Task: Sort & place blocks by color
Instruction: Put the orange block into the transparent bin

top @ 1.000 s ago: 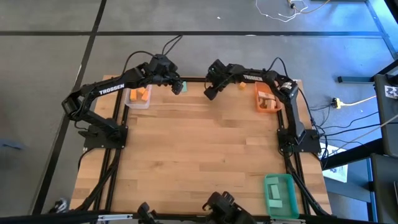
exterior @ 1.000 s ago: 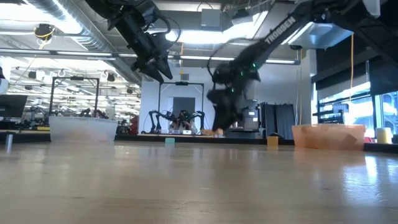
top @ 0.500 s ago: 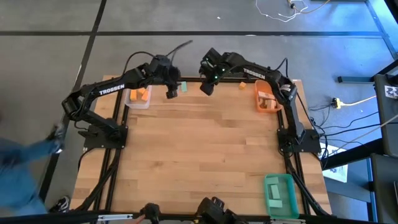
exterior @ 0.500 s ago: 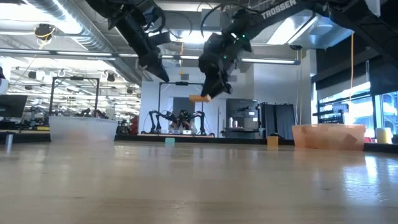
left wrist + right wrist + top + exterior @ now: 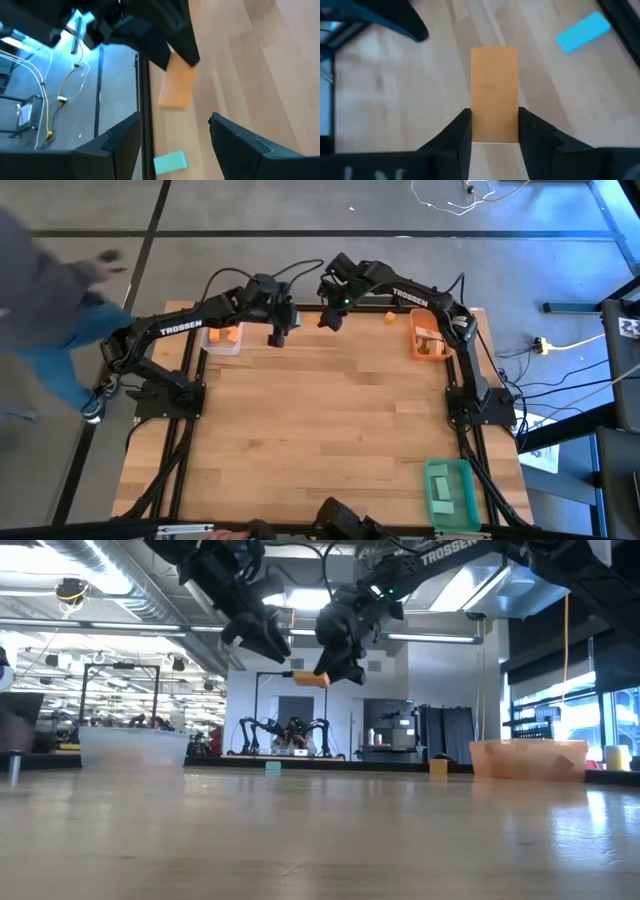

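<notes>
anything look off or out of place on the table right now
One thing: the clear bin at the far left corner holds orange blocks, though an orange bin stands at the far right. The right gripper holds an orange bar high over the far edge; a teal block lies loose there.

A blurred person point(image 5: 45, 300) is cut off at the high view's edge.

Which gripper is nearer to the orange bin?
The right. The right gripper, holding an orange block, hangs over the table's far edge toward the orange bin; the left gripper is farther off, by the clear bin.
</notes>
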You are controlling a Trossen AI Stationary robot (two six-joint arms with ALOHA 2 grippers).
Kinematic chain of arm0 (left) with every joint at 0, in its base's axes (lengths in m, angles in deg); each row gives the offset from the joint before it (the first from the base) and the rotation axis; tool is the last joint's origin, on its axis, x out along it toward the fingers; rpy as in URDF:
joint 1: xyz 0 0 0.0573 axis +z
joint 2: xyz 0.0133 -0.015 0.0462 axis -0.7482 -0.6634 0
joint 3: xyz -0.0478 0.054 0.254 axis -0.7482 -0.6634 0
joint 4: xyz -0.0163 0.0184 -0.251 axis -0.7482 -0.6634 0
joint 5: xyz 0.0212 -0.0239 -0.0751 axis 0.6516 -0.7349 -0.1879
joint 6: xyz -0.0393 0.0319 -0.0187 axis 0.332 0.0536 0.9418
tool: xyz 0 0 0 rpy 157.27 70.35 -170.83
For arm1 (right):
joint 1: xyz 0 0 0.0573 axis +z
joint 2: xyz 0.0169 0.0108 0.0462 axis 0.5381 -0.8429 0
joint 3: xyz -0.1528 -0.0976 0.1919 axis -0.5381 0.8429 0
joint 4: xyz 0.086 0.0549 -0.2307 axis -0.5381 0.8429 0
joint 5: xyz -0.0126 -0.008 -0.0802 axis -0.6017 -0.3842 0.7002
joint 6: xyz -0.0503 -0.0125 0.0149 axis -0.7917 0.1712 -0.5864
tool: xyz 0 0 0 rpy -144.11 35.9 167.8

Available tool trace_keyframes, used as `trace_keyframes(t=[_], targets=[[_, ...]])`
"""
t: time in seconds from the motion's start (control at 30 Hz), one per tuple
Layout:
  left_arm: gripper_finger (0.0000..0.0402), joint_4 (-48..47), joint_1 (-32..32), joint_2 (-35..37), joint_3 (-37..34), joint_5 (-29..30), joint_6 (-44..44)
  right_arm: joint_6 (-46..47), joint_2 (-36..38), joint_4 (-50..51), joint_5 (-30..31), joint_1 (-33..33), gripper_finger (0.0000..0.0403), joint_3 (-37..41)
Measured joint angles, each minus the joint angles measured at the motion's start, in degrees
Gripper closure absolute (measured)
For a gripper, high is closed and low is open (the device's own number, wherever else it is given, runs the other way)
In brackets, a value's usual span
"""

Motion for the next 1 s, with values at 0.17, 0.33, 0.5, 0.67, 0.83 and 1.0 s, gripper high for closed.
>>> trace_keyframes(t=[0.17,0.33,0.5,0.67,0.83,1.0], targets=[[0.0182,1.7,-1.5,0.0,0.0,0.2,-0.1,1.8,0.0,-0.7,-0.8,0.0,0.0279,0.0],[0.0182,2.3,-3.4,-0.1,0.0,2.3,-0.2,2.4,0.0,-2.6,-4.2,0.0,0.0279,0.0],[0.0182,2.7,-5.5,-0.4,0.0,10.0,-4.1,3.6,0.1,-4.4,-6.6,0.0,0.0279,0.0],[0.0184,3.0,-6.9,-0.4,0.0,11.6,-6.5,3.6,0.1,-4.8,-9.5,0.0,0.0279,-0.1],[0.0189,2.7,-6.9,-0.4,0.0,11.7,-9.2,4.6,0.1,-7.1,-13.3,0.0,0.0279,-0.1],[0.019,2.9,-6.9,-0.4,0.0,12.1,-9.2,5.2,0.1,-9.2,-15.5,0.0,0.0279,-0.1]])
